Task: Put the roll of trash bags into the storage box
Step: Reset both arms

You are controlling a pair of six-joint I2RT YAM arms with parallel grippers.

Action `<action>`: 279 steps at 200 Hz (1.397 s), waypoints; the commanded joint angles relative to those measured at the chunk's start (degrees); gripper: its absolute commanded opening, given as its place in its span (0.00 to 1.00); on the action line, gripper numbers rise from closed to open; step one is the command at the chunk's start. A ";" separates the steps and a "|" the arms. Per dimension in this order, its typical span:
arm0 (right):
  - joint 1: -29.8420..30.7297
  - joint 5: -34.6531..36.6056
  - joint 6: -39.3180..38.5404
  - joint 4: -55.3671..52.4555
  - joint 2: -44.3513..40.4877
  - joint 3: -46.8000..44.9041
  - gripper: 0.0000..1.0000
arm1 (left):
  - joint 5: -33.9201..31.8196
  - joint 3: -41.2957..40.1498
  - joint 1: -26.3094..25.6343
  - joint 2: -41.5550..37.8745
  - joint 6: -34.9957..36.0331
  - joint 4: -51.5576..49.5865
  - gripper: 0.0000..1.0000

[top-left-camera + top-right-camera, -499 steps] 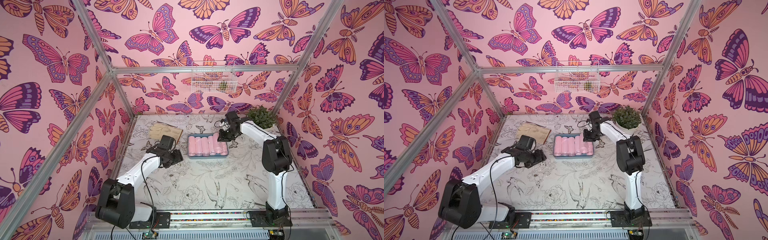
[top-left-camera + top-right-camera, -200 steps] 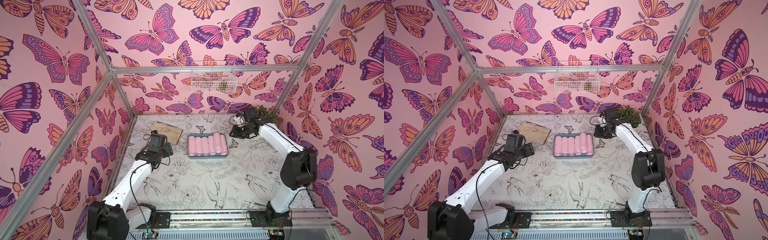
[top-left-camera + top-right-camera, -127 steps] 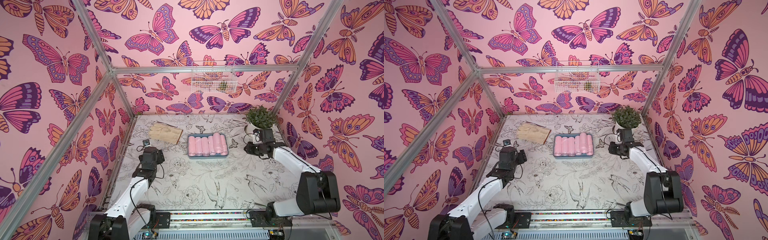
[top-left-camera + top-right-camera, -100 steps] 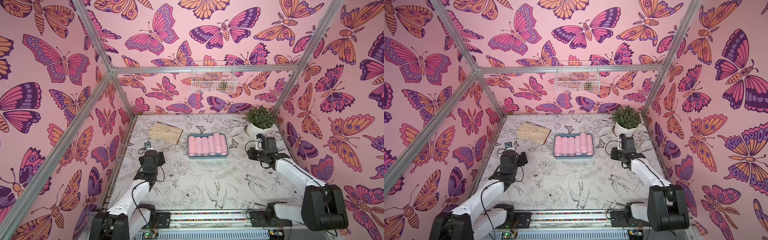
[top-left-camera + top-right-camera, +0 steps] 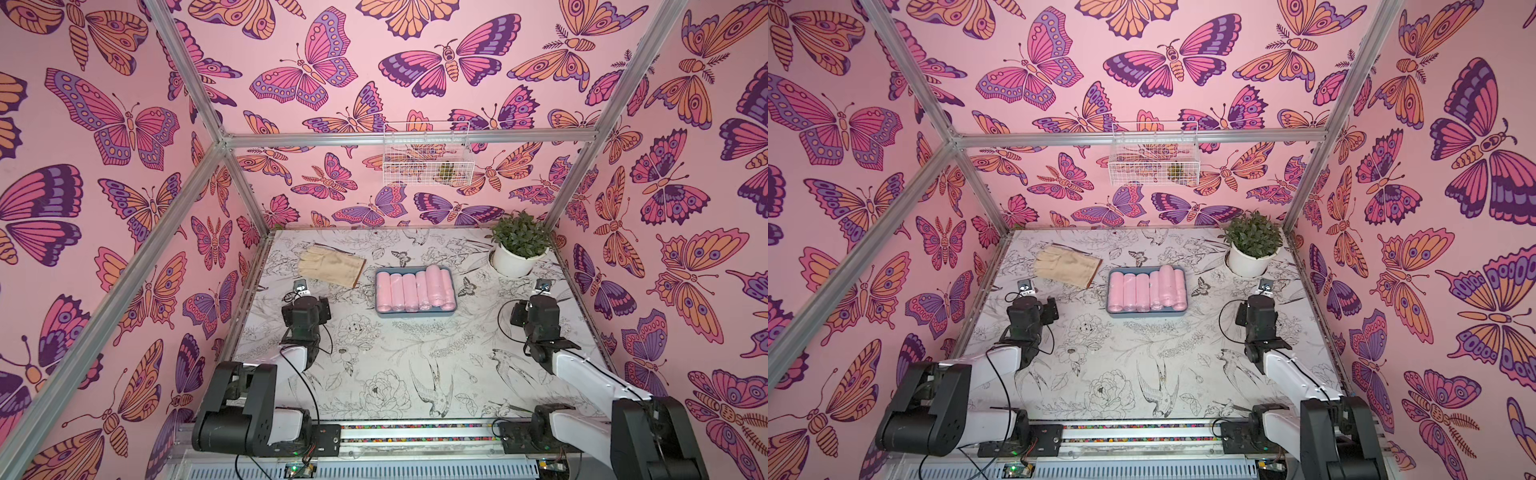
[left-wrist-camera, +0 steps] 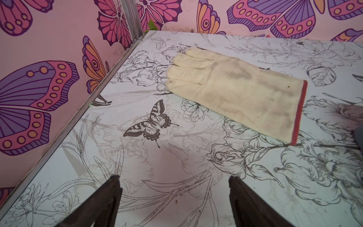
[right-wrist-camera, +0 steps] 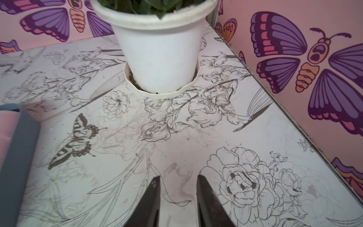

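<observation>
The storage box point(image 5: 415, 314), a shallow blue-grey tray, lies at the middle of the table in both top views. Several pink rolls of trash bags point(image 5: 409, 293) lie side by side in it, and one roll point(image 5: 434, 280) rides a little higher than the rest. My left gripper point(image 6: 174, 178) hovers over bare table left of the box, jaws wide open and empty. My right gripper point(image 7: 178, 177) is right of the box, its fingers a small gap apart with nothing between them. A corner of the box point(image 7: 17, 147) shows in the right wrist view.
A cream work glove point(image 5: 332, 270) lies at the back left, ahead of the left gripper. A white potted plant point(image 5: 513, 259) stands at the back right, ahead of the right gripper. A white wire basket point(image 5: 426, 160) hangs on the back wall. Pink walls close in both sides.
Both arms have drawn back from the box toward the front of the table. The left jaws have opened wider. The right jaws have parted slightly.
</observation>
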 commanded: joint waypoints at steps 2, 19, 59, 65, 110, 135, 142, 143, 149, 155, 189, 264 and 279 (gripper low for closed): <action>-0.25 4.11 -0.48 6.61 2.20 0.49 0.35 | 0.62 1.16 0.73 2.97 3.65 6.74 0.90; -0.27 4.72 -1.63 8.35 5.02 1.87 0.35 | 0.40 -0.15 1.29 6.94 3.20 15.47 0.92; -0.85 4.44 -3.04 10.64 12.12 6.42 0.38 | 1.79 2.58 1.73 7.15 2.64 9.71 0.93; -0.95 4.36 -3.10 8.87 13.05 7.76 0.39 | 1.81 2.56 1.72 7.08 2.67 9.60 0.93; -1.64 1.48 -3.97 7.08 14.68 9.77 0.41 | 1.97 2.73 1.81 7.29 2.54 9.46 0.97; -3.19 0.93 -4.62 11.69 13.51 7.28 0.41 | 2.09 2.82 1.89 7.35 2.54 9.38 0.99; -4.11 0.29 -4.39 12.78 13.48 6.86 0.41 | 2.25 2.82 1.89 7.35 2.60 9.29 1.00; -4.29 0.14 -4.36 12.95 13.48 6.83 0.41 | 2.29 2.81 1.95 7.35 2.55 9.29 1.00; -5.17 -0.67 -4.02 13.93 13.71 6.56 0.41 | 2.47 2.86 2.03 7.31 2.50 9.29 1.00; -6.21 -1.42 -3.88 17.00 14.49 5.58 0.41 | 2.70 2.81 2.16 7.25 2.40 9.23 1.00; -7.28 -5.12 -4.17 20.49 17.26 4.84 0.47 | 3.06 2.94 2.28 7.32 2.28 9.03 1.00; -7.22 -5.12 -4.15 21.21 17.61 4.78 0.99 | 3.11 3.04 2.39 7.35 2.33 8.91 1.00; -7.27 -5.12 -4.15 21.21 17.65 4.78 0.99 | 3.13 2.99 2.44 7.34 2.27 8.85 1.00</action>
